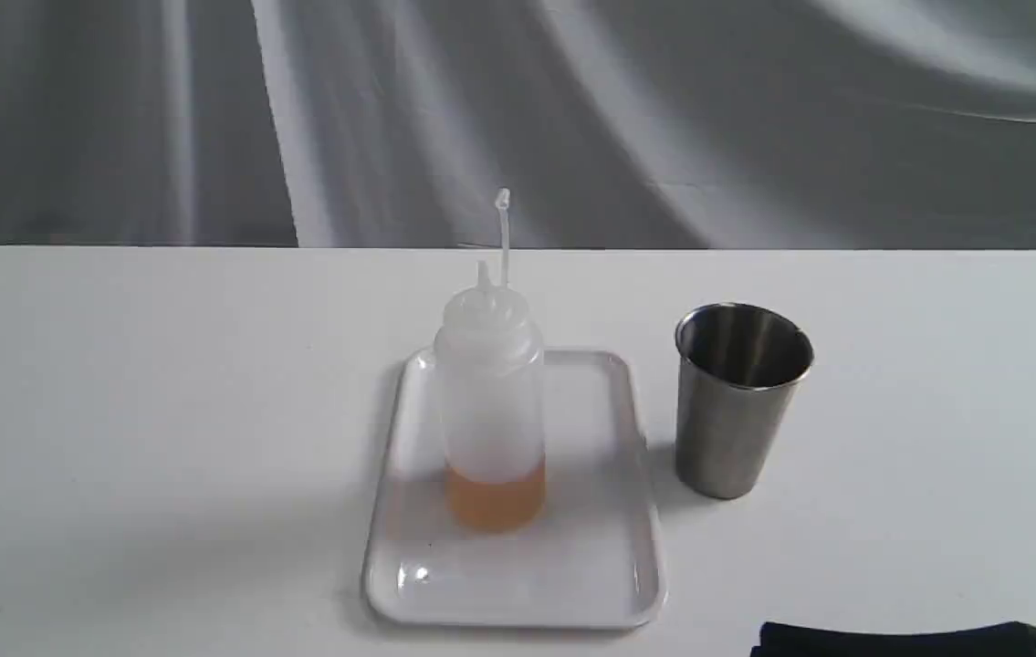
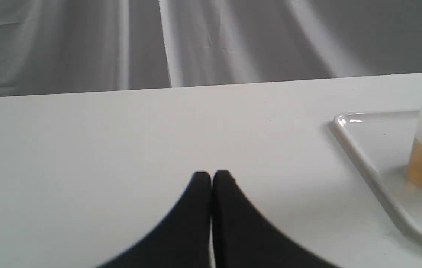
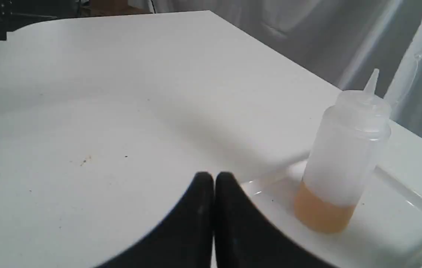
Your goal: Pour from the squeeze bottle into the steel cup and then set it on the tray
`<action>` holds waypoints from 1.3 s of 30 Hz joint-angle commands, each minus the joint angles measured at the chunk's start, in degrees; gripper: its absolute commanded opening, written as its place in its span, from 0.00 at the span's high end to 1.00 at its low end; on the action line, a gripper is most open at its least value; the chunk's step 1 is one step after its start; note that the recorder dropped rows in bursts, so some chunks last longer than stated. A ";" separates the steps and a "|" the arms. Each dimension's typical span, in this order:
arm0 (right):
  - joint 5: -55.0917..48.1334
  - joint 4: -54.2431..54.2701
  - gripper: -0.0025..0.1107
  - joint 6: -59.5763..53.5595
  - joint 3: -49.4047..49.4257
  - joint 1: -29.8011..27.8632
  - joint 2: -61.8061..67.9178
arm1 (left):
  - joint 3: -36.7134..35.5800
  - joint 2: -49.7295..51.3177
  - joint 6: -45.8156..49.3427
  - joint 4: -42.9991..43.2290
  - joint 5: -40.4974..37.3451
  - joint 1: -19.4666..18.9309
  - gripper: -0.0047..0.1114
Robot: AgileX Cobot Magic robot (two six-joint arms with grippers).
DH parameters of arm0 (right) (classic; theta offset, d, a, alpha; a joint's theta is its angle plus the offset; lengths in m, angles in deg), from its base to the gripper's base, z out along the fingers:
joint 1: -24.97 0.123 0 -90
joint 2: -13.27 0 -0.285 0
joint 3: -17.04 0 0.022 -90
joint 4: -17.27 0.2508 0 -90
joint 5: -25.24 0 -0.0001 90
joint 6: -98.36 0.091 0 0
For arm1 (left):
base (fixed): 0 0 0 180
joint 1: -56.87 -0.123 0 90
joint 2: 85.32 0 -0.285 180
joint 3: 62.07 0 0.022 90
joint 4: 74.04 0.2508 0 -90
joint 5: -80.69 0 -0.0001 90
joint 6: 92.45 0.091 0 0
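Grey draped cloth (image 1: 572,109) is hung behind a white table (image 1: 162,411). On the table the tray (image 1: 518,593) is laid flat, and the squeeze bottle (image 1: 490,401) is stood upright on it, with amber liquid seen in its lowest part. The steel cup (image 1: 737,411) is placed upright on the table just beside the tray, not touching it. The left gripper (image 2: 212,175) and the right gripper (image 3: 214,176) are each seen with fingers pressed together on nothing, both apart from the bottle.
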 commanded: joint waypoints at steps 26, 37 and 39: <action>0.27 6.81 0.98 0.01 12.33 -11.60 -12.22 | -0.25 -0.15 -0.28 0.04 0.43 0.31 0.96; -1.13 2.19 0.98 0.01 13.26 -25.77 -20.59 | -0.25 -0.15 -0.17 0.04 0.43 0.31 0.96; -1.13 2.19 0.98 0.01 13.26 -27.34 -21.53 | -0.25 -0.15 -0.17 0.04 0.43 0.31 0.96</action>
